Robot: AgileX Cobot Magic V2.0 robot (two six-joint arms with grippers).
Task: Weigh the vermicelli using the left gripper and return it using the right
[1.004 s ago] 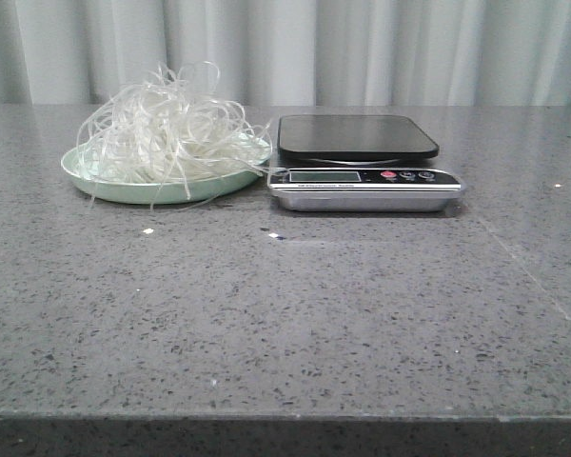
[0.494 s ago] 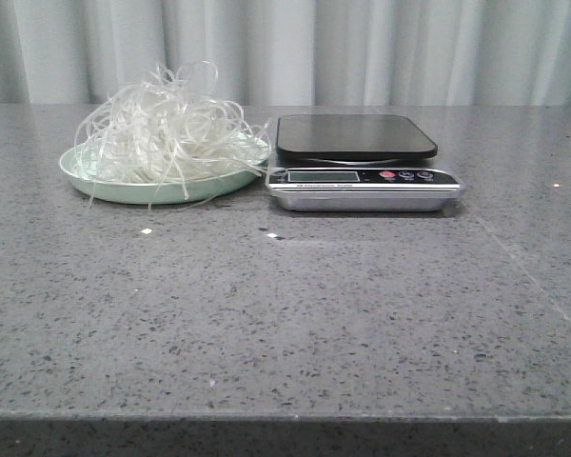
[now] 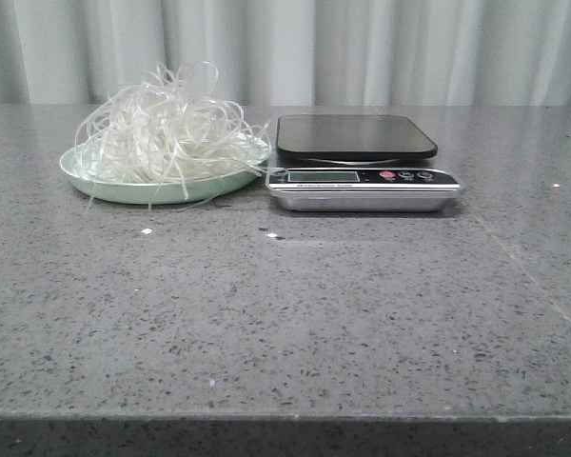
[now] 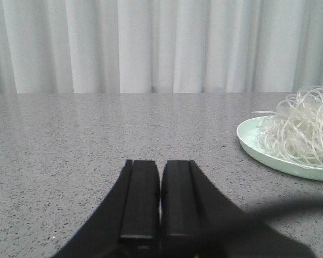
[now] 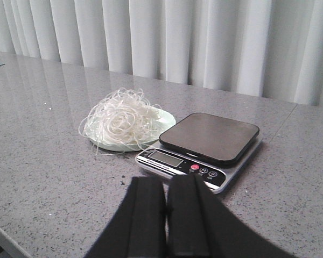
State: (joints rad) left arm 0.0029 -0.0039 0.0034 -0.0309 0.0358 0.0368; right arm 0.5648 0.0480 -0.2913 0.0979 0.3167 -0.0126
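- The left gripper (image 4: 160,199) shows its flat black fingers pressed together, holding nothing; it sits low over bare table (image 4: 70,156), with the plate off to one side and some way ahead.
- The right gripper (image 5: 166,209) is likewise closed and empty, looking down on the scale and plate from a little way back.
- The step in hand looks like the first reach, so the left fingers need to part wide before they come down on the heap.
- The grey speckled stone table (image 3: 285,314) is smooth and slightly glossy, with a few tiny light crumbs.
- The scale (image 3: 364,176) has a shiny metal body, a small display and buttons, and a matte dark, rounded-square platform with nothing on it.
- The vermicelli (image 3: 167,133) sits heaped on the shallow pale green plate (image 3: 95,181), just beside the scale. Its thin, stiff, translucent loops spring outward and overhang the rim, so a deep pinch through the middle should lift more of the tangle than a grab at stray strands.
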